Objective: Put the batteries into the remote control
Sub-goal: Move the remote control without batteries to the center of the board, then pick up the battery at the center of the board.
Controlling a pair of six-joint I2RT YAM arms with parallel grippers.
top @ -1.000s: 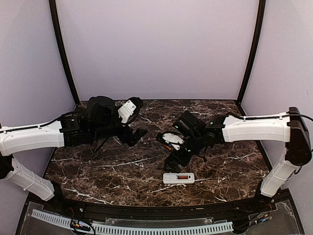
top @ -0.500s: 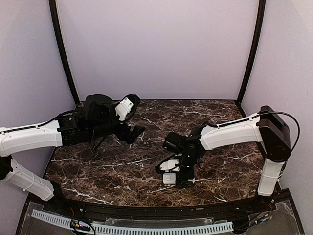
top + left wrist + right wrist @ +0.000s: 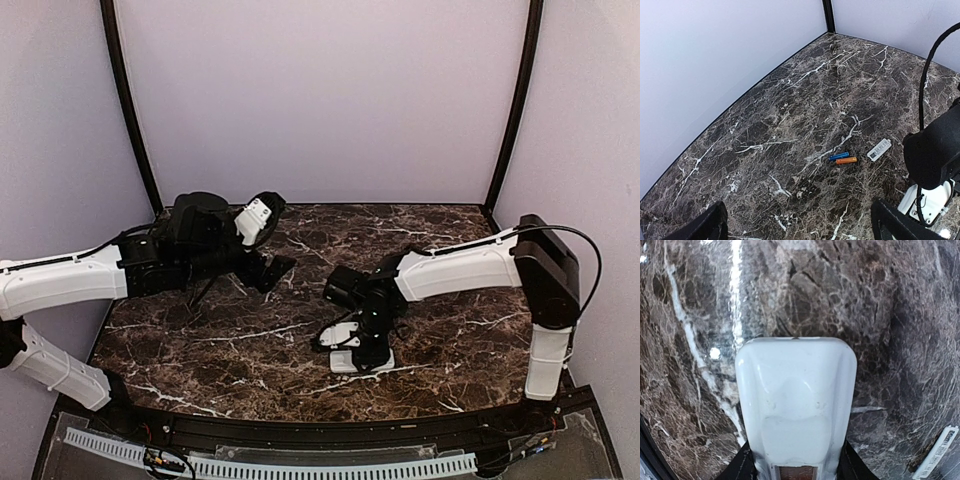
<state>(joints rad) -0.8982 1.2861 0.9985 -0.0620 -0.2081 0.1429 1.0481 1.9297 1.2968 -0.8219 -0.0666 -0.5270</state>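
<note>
While the top view only shows the right arm hunched low near the front of the worktop (image 3: 200, 340), the right wrist cam tells the real story. The right fingers (image 3: 741, 471) are closed in on the remote control (image 3: 796, 400), one snug against each long side. It lies plain back up on the marble, its long axis running straight away from that camera with the rounded end farthest. From above it looks to sit roughly left-to-right. A reddish-brown slot peeks out at its near end.

The left wrist cam is the only one that catches the batteries (image 3: 842, 158). Blue and orange lie side by side on the same slant, nearly touching, with a small white labelled cover piece (image 3: 879, 149) just beside them. The left fingers (image 3: 707, 226) are spread wide with nothing between them, up above the worktop.
</note>
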